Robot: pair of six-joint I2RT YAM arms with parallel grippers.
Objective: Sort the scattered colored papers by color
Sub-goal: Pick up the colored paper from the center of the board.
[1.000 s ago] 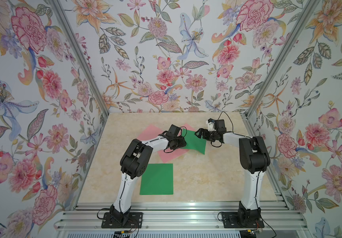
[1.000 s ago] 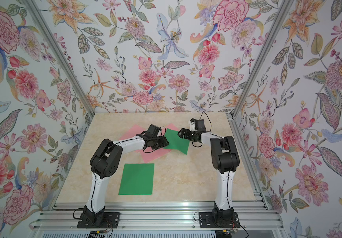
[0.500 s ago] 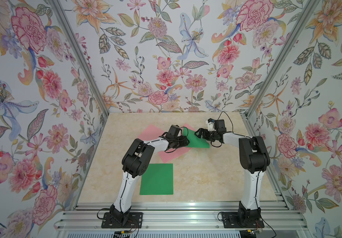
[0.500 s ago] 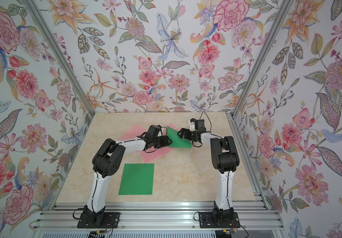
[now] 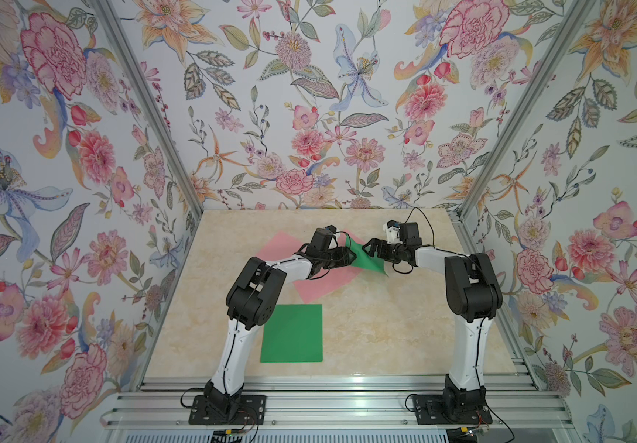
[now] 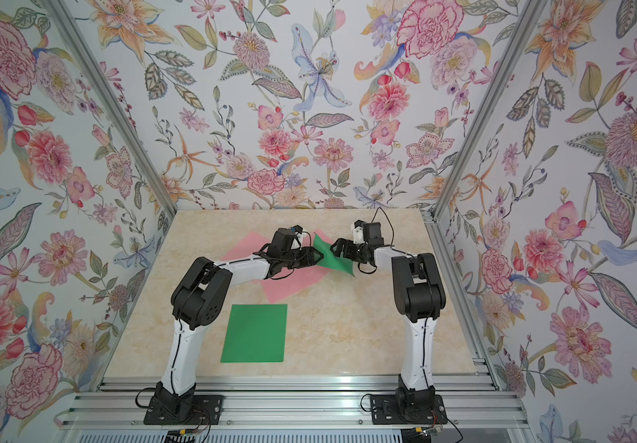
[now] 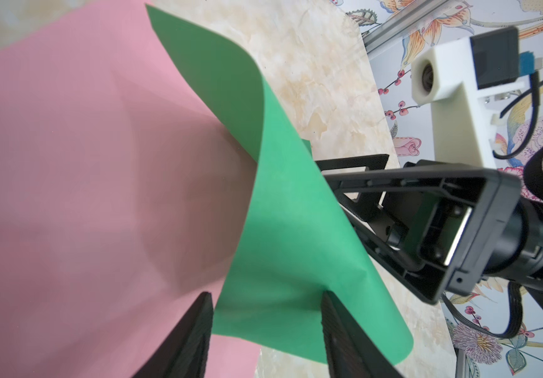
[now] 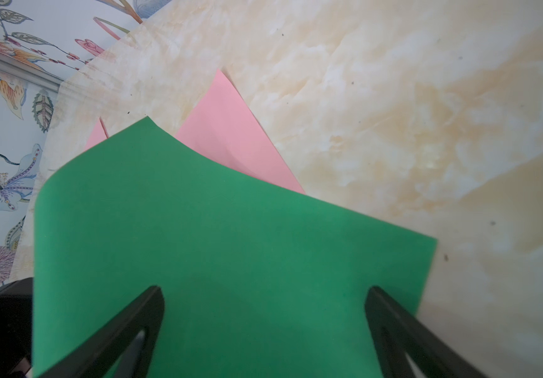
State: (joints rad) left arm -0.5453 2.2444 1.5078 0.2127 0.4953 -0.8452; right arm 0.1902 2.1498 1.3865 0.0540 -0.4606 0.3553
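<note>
Flowered wallpaper on three walls, pinks, oranges and blues on white, with bare aluminium posts up the two back corners. Below, a cream marbled tabletop, glossy, dotted with a few dark specks in the right wrist view, fronted by a ribbed aluminium rail carrying both arm bases. Pale reflections of the walls along the tabletop's far edge. Near the front edge, left of centre, a flat green paper lying square and alone, visible in both top views. Further back, around mid-table, pink papers overlapping at angles, partly under the left arm. Over their right side, a lifted green paper, curled up off the surface between the two grippers. Left gripper with fingers part-way apart, green sheet across the gap between them; cannot tell whether clamped or merely resting there. Right gripper spread wide, fingers well apart, the same sheet showing between them in the right wrist view.
</note>
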